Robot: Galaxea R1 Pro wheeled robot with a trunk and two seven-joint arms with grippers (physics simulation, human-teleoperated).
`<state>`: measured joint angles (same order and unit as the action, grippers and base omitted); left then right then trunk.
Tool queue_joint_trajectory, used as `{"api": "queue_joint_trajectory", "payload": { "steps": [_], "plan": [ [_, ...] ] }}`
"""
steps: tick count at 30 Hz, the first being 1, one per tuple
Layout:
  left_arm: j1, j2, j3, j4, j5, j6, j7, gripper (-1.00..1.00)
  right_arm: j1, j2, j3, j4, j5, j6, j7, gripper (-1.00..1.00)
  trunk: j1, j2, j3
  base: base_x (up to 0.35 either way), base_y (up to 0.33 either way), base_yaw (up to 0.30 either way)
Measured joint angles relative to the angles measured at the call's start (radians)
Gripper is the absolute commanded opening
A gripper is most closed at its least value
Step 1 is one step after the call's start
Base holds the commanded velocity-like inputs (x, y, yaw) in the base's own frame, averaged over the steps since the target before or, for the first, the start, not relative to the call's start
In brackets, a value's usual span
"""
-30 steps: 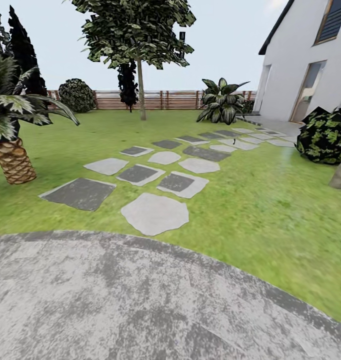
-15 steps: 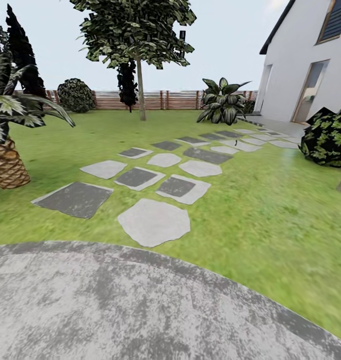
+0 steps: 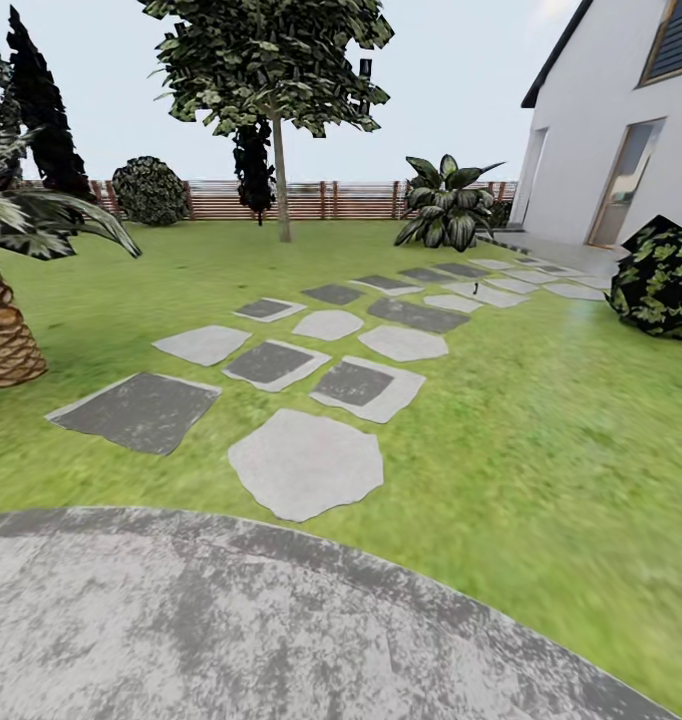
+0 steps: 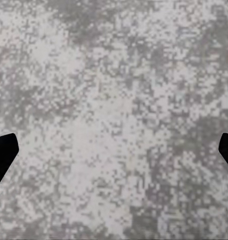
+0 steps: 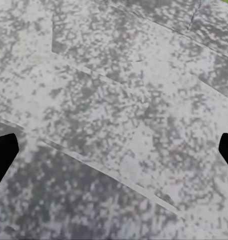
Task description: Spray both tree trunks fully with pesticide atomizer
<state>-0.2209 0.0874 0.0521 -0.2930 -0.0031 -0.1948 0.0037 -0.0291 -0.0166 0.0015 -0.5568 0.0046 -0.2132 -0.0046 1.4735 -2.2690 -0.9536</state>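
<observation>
Left gripper [image 4: 114,159]: two fingertips [image 4: 1,157] in flat, matte black, rendered as plain blunt wedges with straight, hard edges and one slanted face each. Uniform and dull in tone from edge to edge. Right gripper [image 5: 114,159]: a matching pair of fingertips [image 5: 1,157], equally black and matte, with the same angular wedge outline, the slanted cut narrowing each toward its end. Too little of either in frame to tell surface detail beyond colour and outline.
</observation>
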Motion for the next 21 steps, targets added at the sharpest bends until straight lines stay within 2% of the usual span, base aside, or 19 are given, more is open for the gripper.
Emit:
{"api": "queue_joint_trajectory", "payload": {
  "steps": [21],
  "plan": [
    [0.0,0.0,0.0,0.0,0.0,0.0,0.0,1.0,0.0,0.0,0.0,0.001,0.001,0.0,0.0,1.0,0.0,0.0,0.0,0.34,0.0,0.0]
  ]
}}
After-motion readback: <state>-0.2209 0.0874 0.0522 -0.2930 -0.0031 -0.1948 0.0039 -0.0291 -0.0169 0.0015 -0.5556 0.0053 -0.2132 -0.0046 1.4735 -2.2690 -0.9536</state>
